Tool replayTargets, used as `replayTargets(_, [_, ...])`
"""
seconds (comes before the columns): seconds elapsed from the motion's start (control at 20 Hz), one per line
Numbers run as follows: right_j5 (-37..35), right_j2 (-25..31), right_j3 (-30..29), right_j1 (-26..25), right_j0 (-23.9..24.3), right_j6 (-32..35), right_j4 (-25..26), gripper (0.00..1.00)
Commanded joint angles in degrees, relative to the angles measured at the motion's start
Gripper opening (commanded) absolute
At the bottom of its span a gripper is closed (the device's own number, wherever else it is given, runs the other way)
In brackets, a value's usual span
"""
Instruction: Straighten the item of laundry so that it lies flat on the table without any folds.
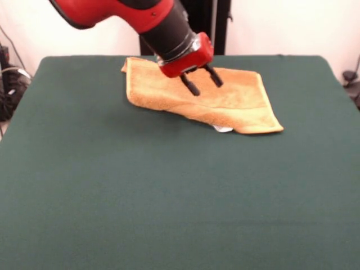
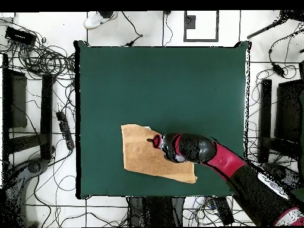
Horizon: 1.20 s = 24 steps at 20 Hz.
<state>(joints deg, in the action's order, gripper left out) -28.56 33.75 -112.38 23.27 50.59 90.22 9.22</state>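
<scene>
The orange-tan towel (image 1: 225, 101) lies at the far side of the dark green table (image 1: 169, 197), folded over on itself, with a small white tag (image 1: 223, 129) peeking out under its near edge. In the overhead view the towel (image 2: 142, 157) is a slanted strip near the table's (image 2: 160, 83) bottom edge. My gripper (image 1: 203, 83) hangs over the towel's middle, open, with both black fingers (image 1: 190, 85) spread and nothing between them. Seen from above, the gripper (image 2: 155, 141) sits over the towel's upper middle part.
Cables and dark equipment (image 2: 41, 59) lie on the floor around the table. A shoe (image 2: 98, 21) shows at the top of the overhead view. The red and black arm (image 2: 237, 178) crosses the table's lower right corner.
</scene>
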Motion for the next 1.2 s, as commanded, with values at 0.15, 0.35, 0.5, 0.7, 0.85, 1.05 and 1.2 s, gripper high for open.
replayTargets(0.15, [-1.59, 1.50, 2.82, 3.93, -6.13, -2.96, 8.25, 1.00])
replayTargets(0.35, [1.77, 0.80, 5.23, 5.27, -7.51, -1.96, 12.61, 1.00])
replayTargets(0.5, [2.11, 2.03, 5.83, 4.47, -6.70, -1.78, 13.56, 1.00])
replayTargets(0.7, [0.54, 3.59, 7.85, 1.80, -4.92, -3.96, 14.42, 1.00])
replayTargets(0.85, [-0.85, 4.17, 9.47, 0.93, -3.74, -6.08, 15.47, 1.00])
replayTargets(1.05, [-2.40, 4.73, 11.52, 0.01, -2.68, -8.48, 16.84, 1.00])
replayTargets(1.2, [-2.15, 3.88, 13.32, -2.35, -2.90, -9.47, 18.95, 1.00])
